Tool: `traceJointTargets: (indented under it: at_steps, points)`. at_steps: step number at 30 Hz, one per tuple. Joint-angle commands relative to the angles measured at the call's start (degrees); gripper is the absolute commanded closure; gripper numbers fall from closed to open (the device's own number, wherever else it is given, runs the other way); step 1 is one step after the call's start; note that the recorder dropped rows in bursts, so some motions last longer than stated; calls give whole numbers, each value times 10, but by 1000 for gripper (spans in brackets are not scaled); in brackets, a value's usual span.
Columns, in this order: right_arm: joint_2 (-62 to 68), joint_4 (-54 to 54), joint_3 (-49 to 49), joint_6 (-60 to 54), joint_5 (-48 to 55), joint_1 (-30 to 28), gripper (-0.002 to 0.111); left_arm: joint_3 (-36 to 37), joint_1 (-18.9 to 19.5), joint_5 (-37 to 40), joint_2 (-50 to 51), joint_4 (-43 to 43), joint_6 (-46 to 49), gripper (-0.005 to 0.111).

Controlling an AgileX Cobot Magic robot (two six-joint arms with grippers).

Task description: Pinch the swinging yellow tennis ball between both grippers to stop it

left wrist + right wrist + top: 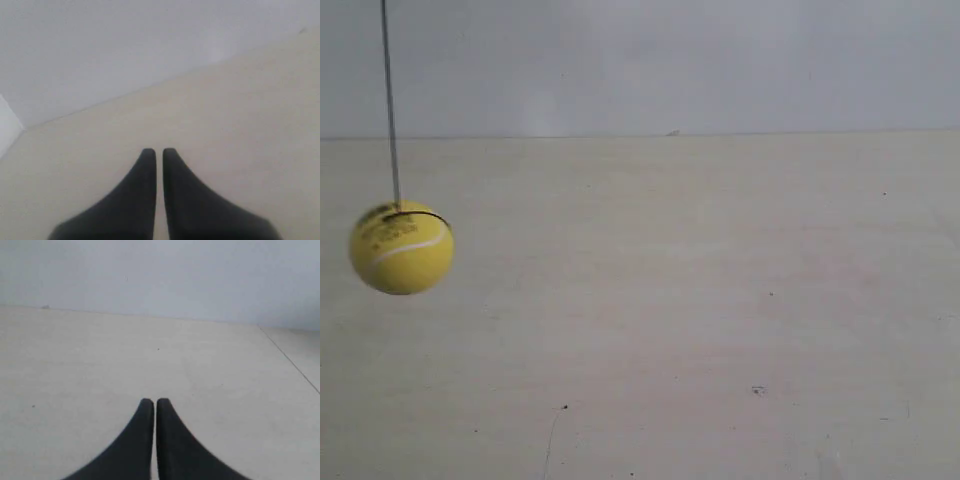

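The yellow tennis ball (402,247) hangs on a dark string (390,100) at the far left of the exterior view, above the pale table; its white seam and thin black band show. Neither arm appears in the exterior view. In the left wrist view my left gripper (156,151) is shut, its black wedge jaws almost together with nothing between them. In the right wrist view my right gripper (155,401) is shut too, jaws nearly touching and empty. The ball is out of view in both wrist views.
A pale cream table (720,320) spreads across all views, meeting a grey-white wall (670,60) at the back. A table seam or edge (290,360) runs diagonally in the right wrist view. Small dark specks dot the surface.
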Motion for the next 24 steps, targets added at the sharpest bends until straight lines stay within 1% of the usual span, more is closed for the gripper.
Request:
traceJointTargets:
  at_steps: [1, 3, 5, 8, 10, 12, 14, 17, 19, 24]
  points:
    - [-2, 1, 0, -5, -81, 0, 108, 2, 1, -171, -1, -120, -41, 102]
    - [-2, 5, 0, -1, -135, 0, 108, 2, 1, -256, -1, -136, -66, 102]
    - [-2, 5, 0, 11, -191, 0, 108, 2, 1, -318, -1, -136, -101, 102]
    - [-2, 5, 0, 45, -248, 0, 108, 2, 1, -398, -1, -136, -155, 102]
    - [-2, 24, 0, 69, -286, 0, 108, 2, 1, -459, -1, -136, -194, 102]
    - [-2, 25, 0, 117, -311, 0, 108, 2, 1, -502, -1, -131, -250, 102]
    - [-2, 25, 0, 152, -340, 0, 108, 2, 1, -519, -1, -125, -290, 102]
    - [-2, 11, 0, 195, -396, 0, 108, -4, 1, -525, -1, -83, -334, 102]
    - [-2, -5, 0, 209, -423, 0, 108, -21, 1, -525, 12, -39, -360, 102]
    - [2, -59, -30, 243, -420, 0, 108, -93, 1, -522, 96, 107, -477, 102]
